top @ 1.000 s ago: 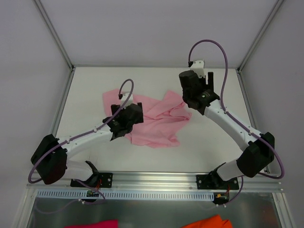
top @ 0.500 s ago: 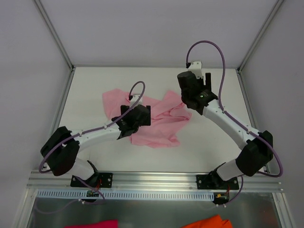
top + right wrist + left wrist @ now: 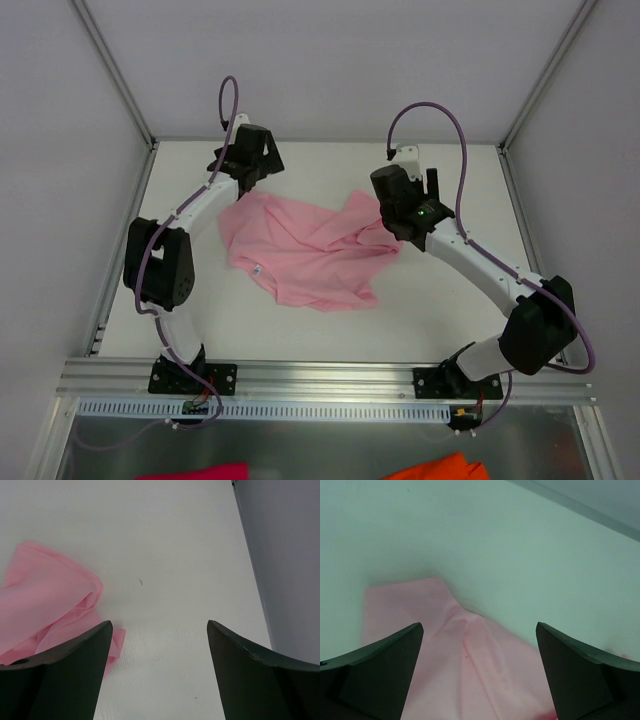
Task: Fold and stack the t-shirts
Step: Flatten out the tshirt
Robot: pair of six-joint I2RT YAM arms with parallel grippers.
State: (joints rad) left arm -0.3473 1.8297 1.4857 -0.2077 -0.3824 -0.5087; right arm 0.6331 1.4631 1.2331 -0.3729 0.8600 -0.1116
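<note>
**Both tools apart; t-shirt unfolded on the table**

We see the light pink t-shirt [image 3: 305,250] lying rumpled and unfolded on the white table [image 3: 450,300], slightly left of centre, with its small white neck label [image 3: 258,270] near the front-left hem. The left tool [image 3: 478,630] hovers at the shirt's far-left corner, its fingers spread wide and holding nothing. The right tool [image 3: 159,627] stands at the shirt's far-right edge, fingers likewise apart and holding nothing, with pink cloth beside its left finger and bare table between the two fingers.
</note>
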